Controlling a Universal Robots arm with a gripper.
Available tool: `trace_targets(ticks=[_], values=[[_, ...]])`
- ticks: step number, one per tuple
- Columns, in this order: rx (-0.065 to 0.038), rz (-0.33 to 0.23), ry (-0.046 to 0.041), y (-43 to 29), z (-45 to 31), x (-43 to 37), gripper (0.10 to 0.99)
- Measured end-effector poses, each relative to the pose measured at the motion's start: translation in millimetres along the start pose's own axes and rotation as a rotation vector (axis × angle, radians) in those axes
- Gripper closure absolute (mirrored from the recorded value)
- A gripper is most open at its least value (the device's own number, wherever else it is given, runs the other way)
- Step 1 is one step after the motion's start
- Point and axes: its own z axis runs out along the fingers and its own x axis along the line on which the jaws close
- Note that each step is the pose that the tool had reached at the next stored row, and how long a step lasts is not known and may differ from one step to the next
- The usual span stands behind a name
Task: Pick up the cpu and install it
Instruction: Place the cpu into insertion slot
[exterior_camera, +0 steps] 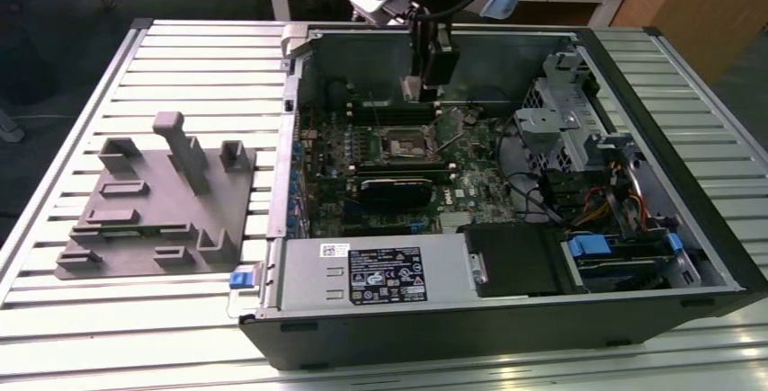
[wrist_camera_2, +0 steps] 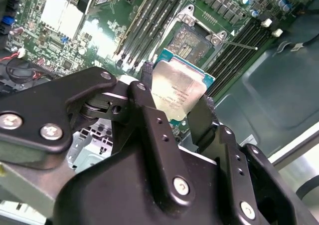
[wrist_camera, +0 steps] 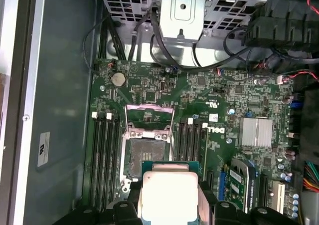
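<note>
My gripper (wrist_camera_2: 175, 99) is shut on the cpu (wrist_camera_2: 178, 91), a small square chip with a pale silver top and a green rim, pinched by its edges between the two black fingers (wrist_camera_2: 149, 110). In the first wrist view the cpu (wrist_camera: 167, 191) hangs in the air, partly overlapping the near edge of the empty socket (wrist_camera: 142, 155). The socket's metal frame (wrist_camera: 149, 116) is swung open. In the exterior view the gripper (exterior_camera: 423, 87) hovers inside the open computer case (exterior_camera: 672, 256), toward the back wall and a little behind the socket (exterior_camera: 405, 146).
Memory slots (wrist_camera: 102, 155) flank the socket on both sides. A black graphics card (exterior_camera: 397, 191) sits just in front of the socket. A drive cage (exterior_camera: 564, 112) and cables fill the case at the exterior view's right. A grey moulded tray (exterior_camera: 156, 202) lies on the slatted table at the exterior view's left.
</note>
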Motion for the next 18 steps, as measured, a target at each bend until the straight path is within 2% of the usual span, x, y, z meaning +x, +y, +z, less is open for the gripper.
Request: trace_targets(ticks=[11,18], values=[[0.000,0.000,0.0003,-0.7,5.5,1.1,0.553],[0.000,0.000,-0.0019,-2.3,12.8,5.1,0.553]])
